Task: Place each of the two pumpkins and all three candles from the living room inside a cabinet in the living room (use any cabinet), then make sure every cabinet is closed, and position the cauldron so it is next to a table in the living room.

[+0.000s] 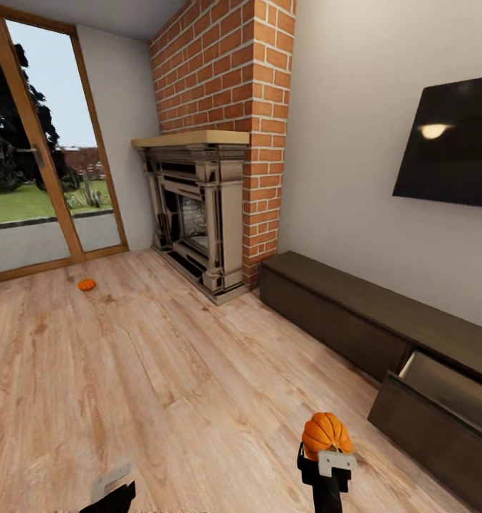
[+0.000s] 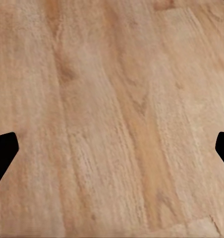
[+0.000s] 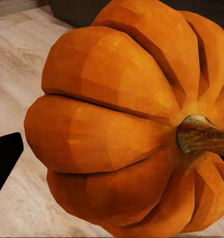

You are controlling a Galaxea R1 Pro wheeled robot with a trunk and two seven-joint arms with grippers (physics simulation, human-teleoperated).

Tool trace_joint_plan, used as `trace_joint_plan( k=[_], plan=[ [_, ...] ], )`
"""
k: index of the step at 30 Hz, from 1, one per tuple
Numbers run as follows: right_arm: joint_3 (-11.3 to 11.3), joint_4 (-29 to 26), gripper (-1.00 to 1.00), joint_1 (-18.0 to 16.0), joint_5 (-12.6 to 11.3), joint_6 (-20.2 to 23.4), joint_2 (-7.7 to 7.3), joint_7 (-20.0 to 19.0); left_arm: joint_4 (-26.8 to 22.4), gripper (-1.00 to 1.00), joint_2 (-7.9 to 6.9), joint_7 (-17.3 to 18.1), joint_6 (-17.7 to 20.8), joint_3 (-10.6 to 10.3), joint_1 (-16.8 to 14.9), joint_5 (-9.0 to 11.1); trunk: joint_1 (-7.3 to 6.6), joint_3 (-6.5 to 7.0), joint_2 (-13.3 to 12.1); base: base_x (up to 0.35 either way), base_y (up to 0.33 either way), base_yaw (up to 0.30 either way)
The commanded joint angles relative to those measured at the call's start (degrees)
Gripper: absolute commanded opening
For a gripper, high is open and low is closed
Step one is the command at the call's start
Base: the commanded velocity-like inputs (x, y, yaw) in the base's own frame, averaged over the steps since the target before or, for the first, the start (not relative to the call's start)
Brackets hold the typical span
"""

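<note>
Pumpkin [image 1: 325,433] in right hand [image 1: 327,456], near cabinet's [image 1: 354,306] open drawer [image 1: 451,388].

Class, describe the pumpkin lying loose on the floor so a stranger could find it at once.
Start at the brick fireplace, then look across the plank floor toward the glass door. The pumpkin lies there, small and orange, with bare boards around it.

Spread black fingertips [image 2: 3,153] over light wood plank floor [image 2: 112,119]

One ribbed orange pumpkin [image 1: 325,434] is gripped in the right pincer [image 1: 325,456]; the second pumpkin [image 1: 87,285] lies on the floor [image 1: 162,385] near the glass door; the dark cabinet [image 1: 383,320] has a drawer [image 1: 440,420] open.
</note>
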State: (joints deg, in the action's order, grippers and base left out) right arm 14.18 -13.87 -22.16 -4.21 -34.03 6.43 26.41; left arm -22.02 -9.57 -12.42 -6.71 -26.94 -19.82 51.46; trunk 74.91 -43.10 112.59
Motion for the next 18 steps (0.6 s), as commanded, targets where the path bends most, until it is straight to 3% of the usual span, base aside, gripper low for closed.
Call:
trace_joint_plan(
  k=[1,11,18],
  plan=[
    [0.6,0.1,-1.0,-0.1,-0.2,-0.2,-0.02,0.2,-0.1,1.0,-0.06,-0.3,-0.2,-0.5,0.0,0.5,-0.01,-0.05,0.0,0.001,0.0,0.287],
    [0.5,0.4,-1.0,-0.1,-0.2,-1.5,-0.1,0.2,0.0,1.0,-0.01,-0.3,-0.3,-0.4,0.0,0.4,-0.01,-0.05,0.0,0.013,0.011,0.287],
    [0.5,0.4,-1.0,-0.1,-0.2,-4.2,-0.1,0.2,0.0,1.0,0.14,-0.3,-0.3,-0.3,0.0,0.4,-0.01,-0.05,0.0,0.202,0.174,0.266]
  ],
)
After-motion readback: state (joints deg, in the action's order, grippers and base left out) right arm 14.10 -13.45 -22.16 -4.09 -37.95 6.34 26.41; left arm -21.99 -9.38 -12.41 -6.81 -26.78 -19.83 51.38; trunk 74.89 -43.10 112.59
